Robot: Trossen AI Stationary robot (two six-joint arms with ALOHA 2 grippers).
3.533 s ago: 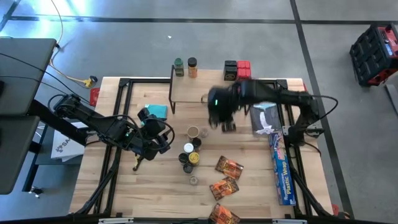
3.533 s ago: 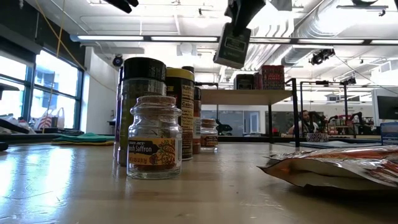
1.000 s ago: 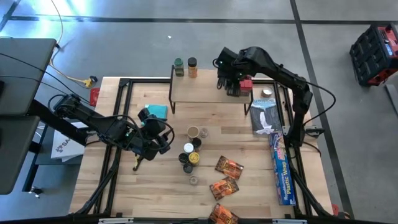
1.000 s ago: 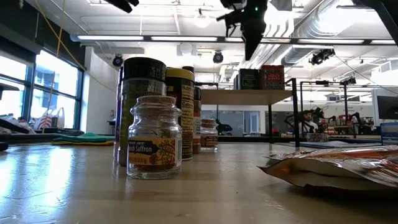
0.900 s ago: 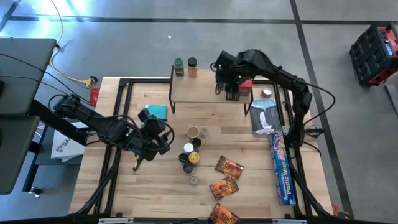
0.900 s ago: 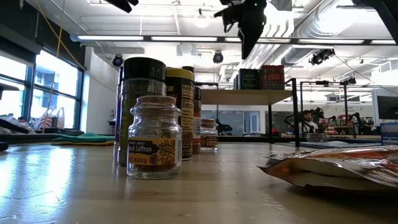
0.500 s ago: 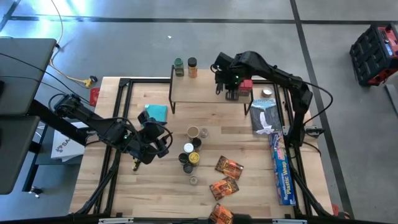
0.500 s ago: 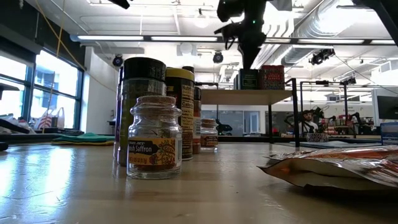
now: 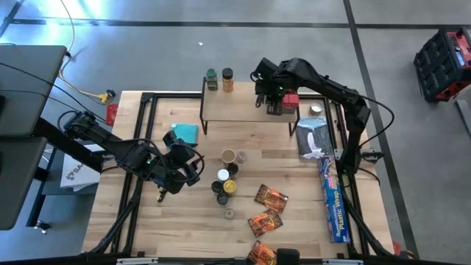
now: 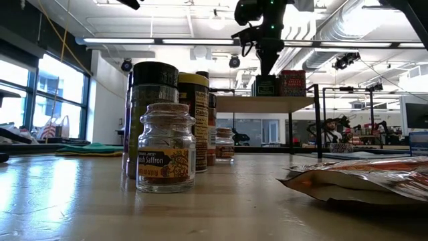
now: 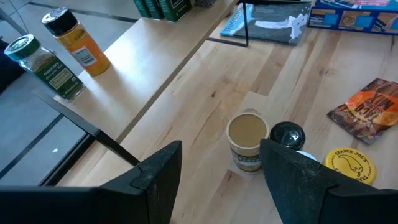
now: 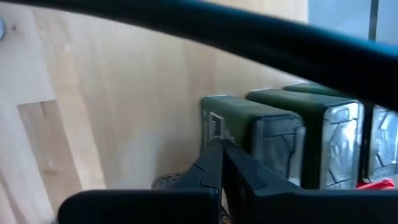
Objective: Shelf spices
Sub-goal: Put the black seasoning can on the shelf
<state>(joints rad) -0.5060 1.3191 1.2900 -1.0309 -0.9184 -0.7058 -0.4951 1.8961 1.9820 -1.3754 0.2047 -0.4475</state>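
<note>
High view: the shelf [image 9: 243,110] sits at upper centre of the table [image 9: 147,221]. Two jars [image 9: 219,79] stand at its upper left corner, dark and red boxes [image 9: 283,101] at its upper right. The right gripper [image 9: 271,101] hangs over those boxes, fingers together and holding nothing. The left gripper [image 9: 193,163] hovers left of centre, fingers apart and empty, beside a jar cluster [image 9: 227,180]. Packets [image 9: 266,210] lie lower centre; a blue box [image 9: 335,199] lies at right.

Low view: a saffron jar [image 10: 165,148] stands left of centre, taller jars behind it; a packet [image 10: 364,177] lies lower right. The right gripper [image 10: 269,57] hangs at the top centre.

Left wrist view: open fingers [image 11: 158,174] frame a tan-lidded jar [image 11: 247,142].

Right wrist view: closed fingers [image 12: 217,165] point at green boxes [image 12: 273,140].
</note>
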